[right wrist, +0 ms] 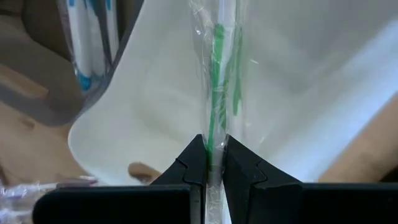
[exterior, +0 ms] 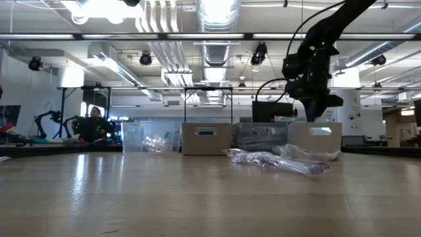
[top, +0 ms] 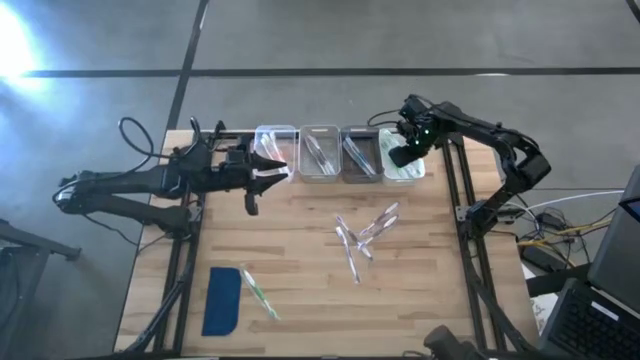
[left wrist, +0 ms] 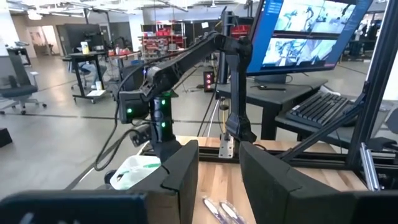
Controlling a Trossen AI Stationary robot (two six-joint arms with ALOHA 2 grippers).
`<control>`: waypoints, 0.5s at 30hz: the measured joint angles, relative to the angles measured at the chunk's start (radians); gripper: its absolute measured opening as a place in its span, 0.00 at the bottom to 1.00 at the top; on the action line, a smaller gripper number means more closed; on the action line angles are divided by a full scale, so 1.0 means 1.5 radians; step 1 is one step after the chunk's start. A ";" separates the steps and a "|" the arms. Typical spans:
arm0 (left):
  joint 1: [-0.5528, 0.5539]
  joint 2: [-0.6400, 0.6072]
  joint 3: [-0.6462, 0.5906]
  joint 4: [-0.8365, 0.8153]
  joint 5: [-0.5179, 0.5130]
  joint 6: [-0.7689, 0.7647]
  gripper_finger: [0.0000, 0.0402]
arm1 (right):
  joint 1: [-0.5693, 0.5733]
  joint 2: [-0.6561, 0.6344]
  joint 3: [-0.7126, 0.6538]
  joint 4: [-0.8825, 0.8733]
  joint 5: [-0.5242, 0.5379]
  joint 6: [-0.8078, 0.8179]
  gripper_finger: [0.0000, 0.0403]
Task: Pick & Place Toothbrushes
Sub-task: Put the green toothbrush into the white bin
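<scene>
My right gripper [right wrist: 211, 167] is shut on a wrapped toothbrush with a green accent [right wrist: 217, 68], over the white bin [top: 403, 165] at the right end of the row of bins. Several more wrapped toothbrushes [top: 363, 236] lie loose on the middle of the table. One [top: 258, 290] lies beside the blue pad [top: 222, 300]. Others rest in the middle bins [top: 320, 155]. My left gripper [left wrist: 219, 177] hovers open in front of the leftmost clear bin [top: 275, 145], pointing level toward the table's right, with nothing between its fingers. My right gripper pinches the toothbrush at one end [right wrist: 212, 149] between its two fingertips. The fingers come from above, pointing steeply down. The toothbrush sticks out from the fingertips across their line, roughly level over the white bin [right wrist: 155, 112]. Whether its far end touches the bin I cannot tell.
The bins stand side by side along the table's far edge: clear [exterior: 150, 138], tan [exterior: 206, 138], grey [exterior: 261, 137], white [exterior: 314, 137]. The grey bin [right wrist: 37, 93] next to the white one holds blue-accented toothbrushes. Bare wood lies near the front edge.
</scene>
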 joint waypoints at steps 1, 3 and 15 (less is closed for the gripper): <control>0.000 0.000 0.000 0.000 0.000 0.000 0.31 | 0.000 0.000 -0.008 0.013 0.000 0.004 0.05; 0.000 0.000 0.000 0.000 0.000 -0.001 0.31 | 0.000 0.001 -0.020 0.039 0.000 0.008 0.05; 0.000 0.001 0.000 0.000 0.001 -0.003 0.31 | -0.002 0.079 -0.042 0.063 0.013 -0.012 0.05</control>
